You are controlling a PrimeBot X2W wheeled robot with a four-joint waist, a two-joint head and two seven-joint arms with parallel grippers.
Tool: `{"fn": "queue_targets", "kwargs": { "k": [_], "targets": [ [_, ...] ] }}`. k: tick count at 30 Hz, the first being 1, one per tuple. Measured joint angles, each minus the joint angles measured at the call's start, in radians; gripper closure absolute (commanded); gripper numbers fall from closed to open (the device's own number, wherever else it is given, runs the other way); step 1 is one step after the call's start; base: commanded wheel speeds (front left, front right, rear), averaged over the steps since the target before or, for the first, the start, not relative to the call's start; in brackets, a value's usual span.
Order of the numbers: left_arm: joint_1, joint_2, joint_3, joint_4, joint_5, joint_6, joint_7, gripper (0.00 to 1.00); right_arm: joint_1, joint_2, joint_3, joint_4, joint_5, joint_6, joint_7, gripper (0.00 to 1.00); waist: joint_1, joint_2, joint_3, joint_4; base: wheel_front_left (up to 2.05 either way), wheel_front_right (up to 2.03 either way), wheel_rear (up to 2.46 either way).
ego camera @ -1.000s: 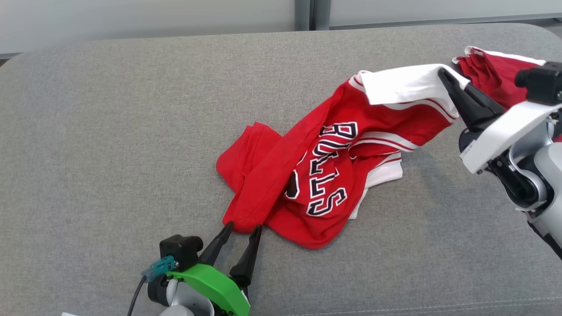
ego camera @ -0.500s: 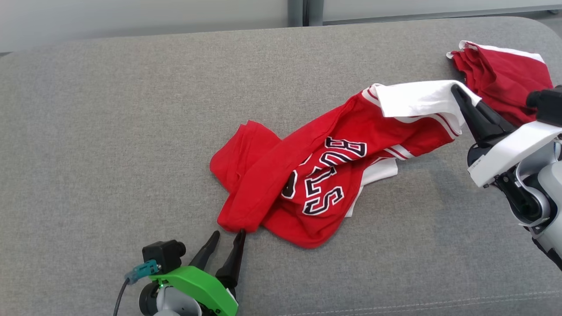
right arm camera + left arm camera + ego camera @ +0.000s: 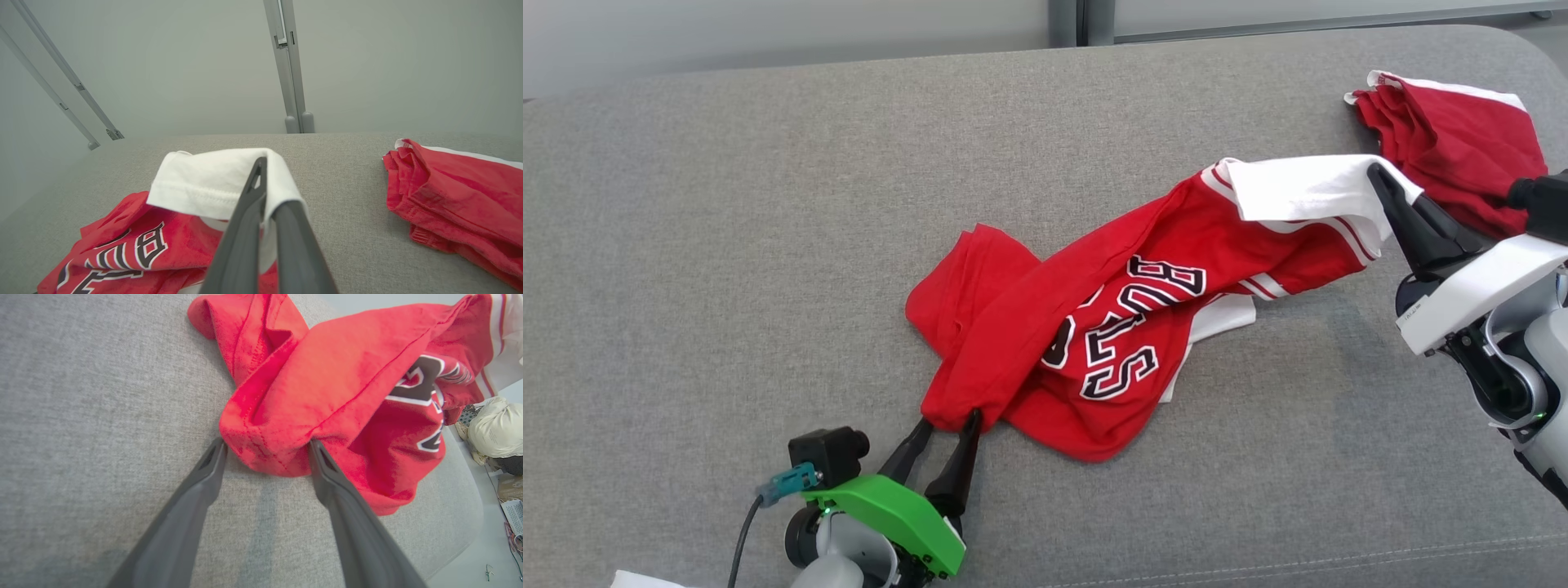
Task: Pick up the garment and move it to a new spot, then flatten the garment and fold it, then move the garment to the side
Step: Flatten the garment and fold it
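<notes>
Left hand (image 3: 947, 422) was spread, fingers (image 3: 196, 486) straddling the bunched red corner of the garment (image 3: 1094, 327), which lay crumpled on the grey worktop (image 3: 727, 245); my right hand (image 3: 1378, 171) pinched its white hem, raised. To grip well, I judged, I should close low on the whole fold — then draw both hands apart evenly to flatten it.

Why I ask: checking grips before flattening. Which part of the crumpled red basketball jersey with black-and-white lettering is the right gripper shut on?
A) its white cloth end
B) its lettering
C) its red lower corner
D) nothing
A: the right gripper has its dark fingers closed together over the white cloth end of the red basketball jersey, while the open left gripper straddles its red corner.
</notes>
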Motion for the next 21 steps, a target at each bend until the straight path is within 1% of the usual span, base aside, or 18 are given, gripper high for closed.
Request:
{"fn": "queue_targets", "kwargs": {
  "k": [2,3,4,5,6,7,9,16,21],
  "targets": [
    [-0.006,0.0,-0.002,0.012,-0.003,-0.001,-0.002,0.0,0.0,0.001,0.0,0.001,0.0,0.0,0.0,1.0,0.0,0.0,0.0,-0.001,0.0,0.0,0.0],
    [-0.011,0.0,-0.004,0.016,-0.003,-0.001,-0.002,0.19,0.0,0.002,0.0,0.001,0.0,0.0,-0.001,1.0,0.0,0.0,0.001,-0.002,0.0,0.0,0.0],
    [-0.014,0.0,-0.007,0.018,-0.003,-0.001,-0.006,0.52,0.0,0.002,0.0,0.002,0.0,0.0,-0.002,1.0,0.0,0.0,0.001,-0.003,0.0,0.0,0.0],
    [-0.019,0.0,-0.01,0.019,-0.003,-0.001,-0.007,0.65,0.0,0.002,0.0,0.003,0.0,0.0,-0.003,1.0,0.0,0.0,0.001,-0.003,0.0,0.0,0.0],
    [-0.022,0.0,-0.013,0.02,-0.003,-0.002,-0.007,0.84,0.0,0.002,0.0,0.004,0.0,0.001,-0.007,1.0,0.0,0.0,0.002,-0.004,0.0,0.0,0.0],
    [-0.025,0.0,-0.016,0.02,-0.003,-0.002,-0.011,0.99,0.0,0.002,0.0,0.005,0.0,0.003,-0.009,1.0,0.0,0.0,0.002,-0.005,0.0,0.0,0.0],
    [-0.03,0.0,-0.026,0.026,-0.003,-0.009,-0.014,1.0,0.0,0.003,-0.001,0.007,0.0,0.009,-0.009,1.0,0.0,0.0,0.003,-0.005,0.0,0.0,0.0],
    [-0.031,0.0,-0.032,0.043,-0.003,-0.01,-0.025,1.0,0.001,0.003,-0.004,0.016,0.0,0.009,-0.018,1.0,0.0,0.0,-0.001,-0.002,0.0,0.0,0.0],
    [-0.052,0.006,0.008,0.007,0.0,-0.01,-0.069,1.0,0.001,0.006,-0.028,0.016,-0.007,0.009,-0.04,1.0,0.0,0.0,-0.01,0.004,0.0,0.0,0.0]
  ]
}}
